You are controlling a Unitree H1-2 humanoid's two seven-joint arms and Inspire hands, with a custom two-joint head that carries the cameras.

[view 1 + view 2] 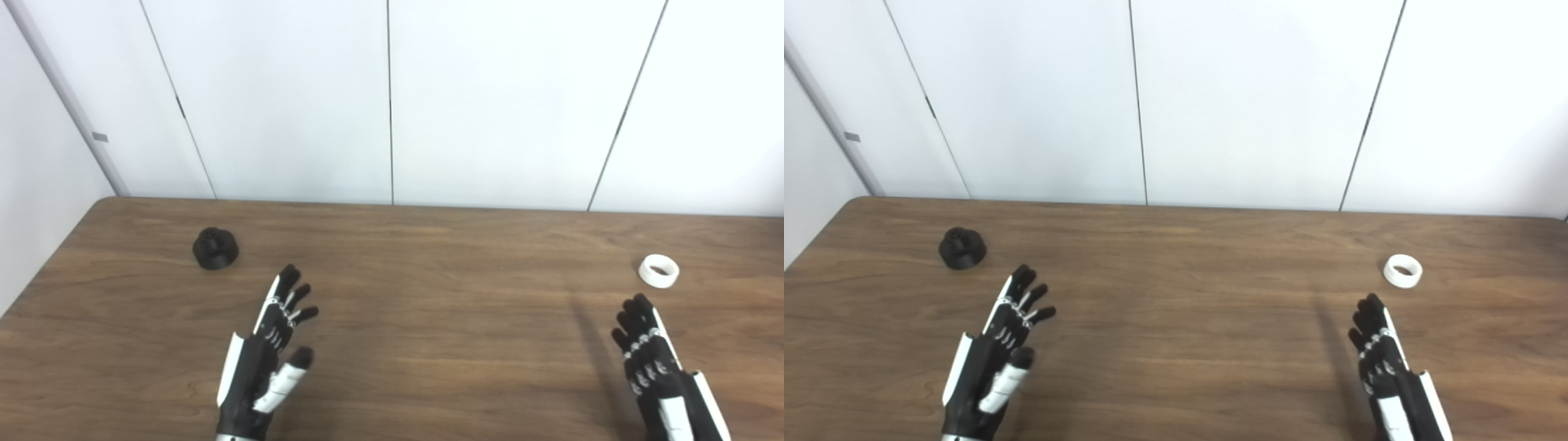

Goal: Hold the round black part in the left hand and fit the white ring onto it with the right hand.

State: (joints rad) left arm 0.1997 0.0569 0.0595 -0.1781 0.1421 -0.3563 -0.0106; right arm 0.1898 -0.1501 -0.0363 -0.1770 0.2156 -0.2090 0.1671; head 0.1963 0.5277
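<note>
The round black part (215,248) stands on the wooden table (429,257) at the far left, with a small knob on top. The white ring (659,271) lies flat on the table at the far right. My left hand (269,349) hovers over the table below and to the right of the black part, fingers spread, holding nothing. My right hand (652,361) is just below the white ring, fingers stretched out and apart, holding nothing; neither hand touches its object.
A white panelled wall (392,98) rises right behind the table's far edge. The table's left edge (55,251) runs diagonally close to the black part. Bare wood lies between the two hands.
</note>
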